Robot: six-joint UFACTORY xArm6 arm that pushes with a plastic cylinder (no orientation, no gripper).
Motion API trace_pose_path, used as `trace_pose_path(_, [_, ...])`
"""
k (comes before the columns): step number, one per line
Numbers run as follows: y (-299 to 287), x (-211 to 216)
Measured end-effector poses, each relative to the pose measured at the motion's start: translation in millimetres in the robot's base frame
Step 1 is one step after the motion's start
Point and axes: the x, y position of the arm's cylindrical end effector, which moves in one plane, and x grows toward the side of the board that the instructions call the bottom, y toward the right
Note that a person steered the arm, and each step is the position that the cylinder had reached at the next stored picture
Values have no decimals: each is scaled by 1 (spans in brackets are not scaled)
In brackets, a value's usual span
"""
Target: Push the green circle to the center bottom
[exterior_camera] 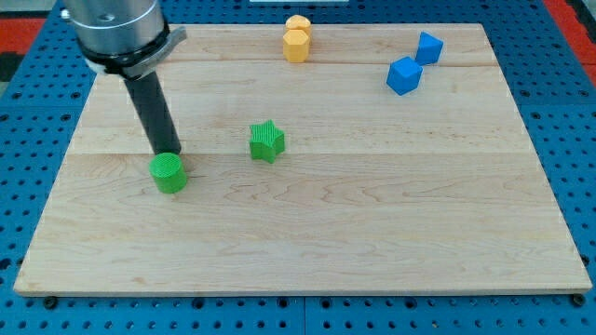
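Tip of rod, no jaws to open/shut, at top edge of green circle, prob. touching | circle on board's left, mid-height | target ctr bottom lies down-right | tip sits above circle, needs upper-left side for diagonal push

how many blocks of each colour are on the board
green: 2, circle and star
yellow: 2
blue: 2
total: 6
my tip sits at the circle's top edge.
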Motion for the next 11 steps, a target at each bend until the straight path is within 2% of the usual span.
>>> trace_pose_path(3, [-41, 21])
trace_pose_path(4, [49, 14])
trace_pose_path(5, [90, 31])
trace_pose_path(7, [1, 41])
trace_pose_path(9, [155, 53])
trace_pose_path(11, [118, 66])
